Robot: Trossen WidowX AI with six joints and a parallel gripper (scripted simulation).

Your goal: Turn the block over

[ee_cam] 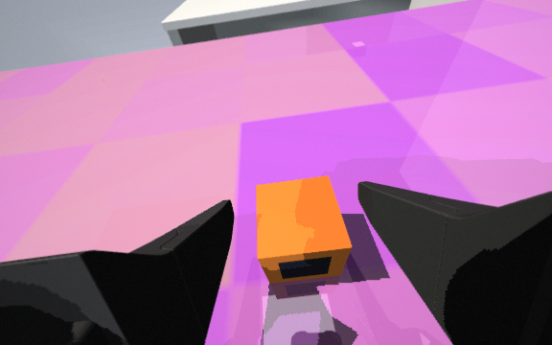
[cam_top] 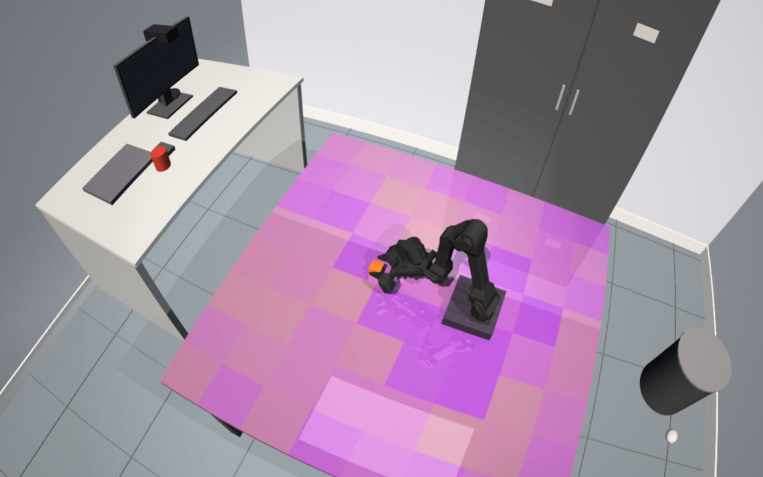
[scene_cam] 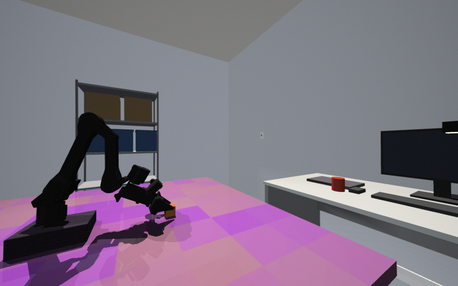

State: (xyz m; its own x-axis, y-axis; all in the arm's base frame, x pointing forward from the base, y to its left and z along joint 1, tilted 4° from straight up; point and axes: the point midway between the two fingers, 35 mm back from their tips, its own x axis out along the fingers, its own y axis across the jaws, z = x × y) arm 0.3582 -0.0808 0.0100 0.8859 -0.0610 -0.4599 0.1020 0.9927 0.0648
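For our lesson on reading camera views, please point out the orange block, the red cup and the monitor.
Orange block (cam_top: 375, 266) (scene_cam: 170, 211) (ee_cam: 300, 218): top, exterior, wrist; upper or side faces.
Red cup (cam_top: 161, 159) (scene_cam: 337, 184): top, exterior; side.
Monitor (cam_top: 159, 69) (scene_cam: 419, 154): top, exterior; screen.

Gaps separate both fingers of the open end effector (cam_top: 378, 278) (scene_cam: 168, 209) (ee_cam: 296, 192) from the orange block (cam_top: 375, 267) (scene_cam: 170, 211) (ee_cam: 302, 216), which stands between them on the worktop (cam_top: 289, 356) (scene_cam: 223, 245) (ee_cam: 185, 168), obstructing inward closure.

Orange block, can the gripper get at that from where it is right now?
Probably yes: the gripper is open, its fingers standing either side of the orange block, with nothing visible between them and it.
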